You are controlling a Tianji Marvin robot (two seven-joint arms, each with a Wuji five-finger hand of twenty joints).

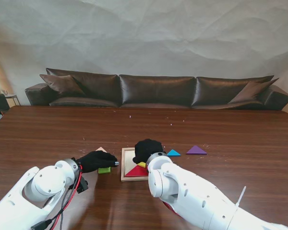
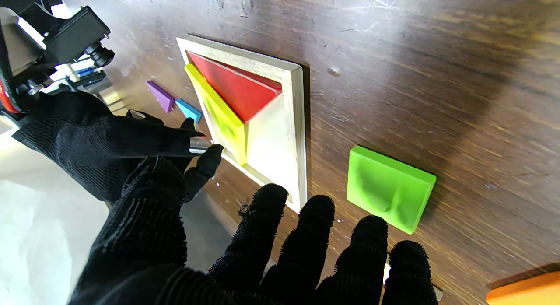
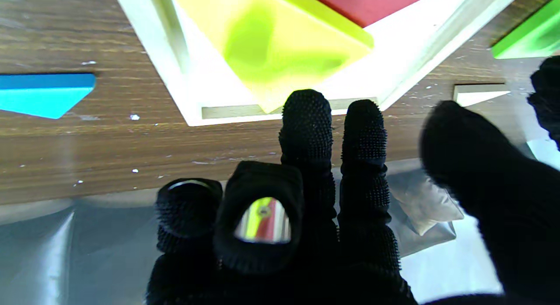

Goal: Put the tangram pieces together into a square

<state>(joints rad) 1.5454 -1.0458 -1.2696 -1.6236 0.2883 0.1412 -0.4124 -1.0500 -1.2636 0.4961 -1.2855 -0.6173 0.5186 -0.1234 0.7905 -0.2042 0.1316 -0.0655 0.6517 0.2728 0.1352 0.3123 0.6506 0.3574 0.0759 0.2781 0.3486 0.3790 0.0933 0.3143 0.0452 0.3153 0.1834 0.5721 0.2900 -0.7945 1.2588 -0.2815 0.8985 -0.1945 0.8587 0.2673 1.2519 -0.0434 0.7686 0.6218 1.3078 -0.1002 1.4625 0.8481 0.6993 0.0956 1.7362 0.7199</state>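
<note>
Beside left hand (image 1: 97, 160), green piece (image 1: 104, 170), tray (image 1: 126, 165) adjacent

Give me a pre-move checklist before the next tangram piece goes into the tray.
1. Red triangle flat in the wooden tray: ok.
2. Yellow triangle seated flat: not ok, it leans on the red one.
3. Right hand holding nothing: ok, fingers by the tray rim.
4. Left hand free: ok, open.
5. Green square reachable: ok, on the table beside the left hand.
6. Blue triangle and purple triangle unobstructed: ok.
</note>
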